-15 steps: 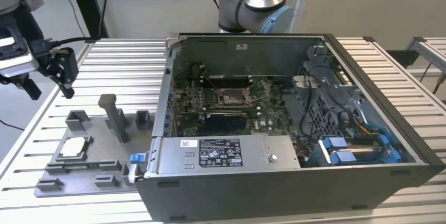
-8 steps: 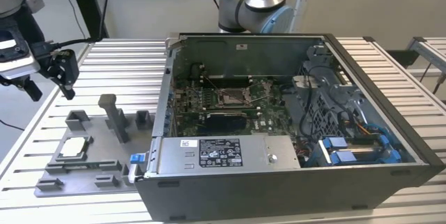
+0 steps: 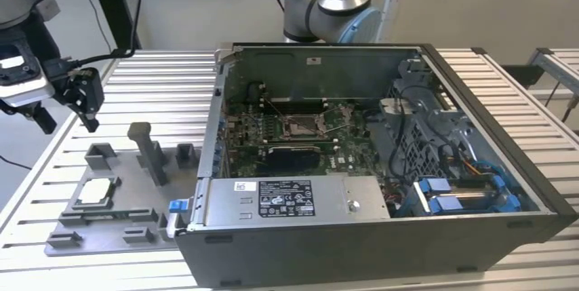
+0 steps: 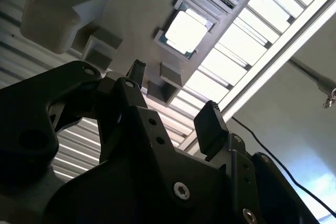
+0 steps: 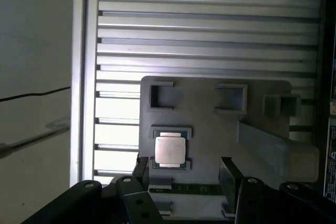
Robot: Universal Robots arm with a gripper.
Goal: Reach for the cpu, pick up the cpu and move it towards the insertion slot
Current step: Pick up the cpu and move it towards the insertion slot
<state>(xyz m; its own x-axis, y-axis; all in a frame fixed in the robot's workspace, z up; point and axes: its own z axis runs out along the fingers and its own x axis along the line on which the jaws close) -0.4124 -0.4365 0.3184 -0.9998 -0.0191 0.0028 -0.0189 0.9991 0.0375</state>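
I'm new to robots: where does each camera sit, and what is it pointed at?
Exterior view: off the arm, looking down at the open computer case, the grey fixture plate and the gripper.
First wrist view: on the arm, looking straight down past the open fingers at the cpu.
Second wrist view: on the arm, looking slantwise past the fingers at the plate.
Both wrist views share the fingers and the cpu in its recess.
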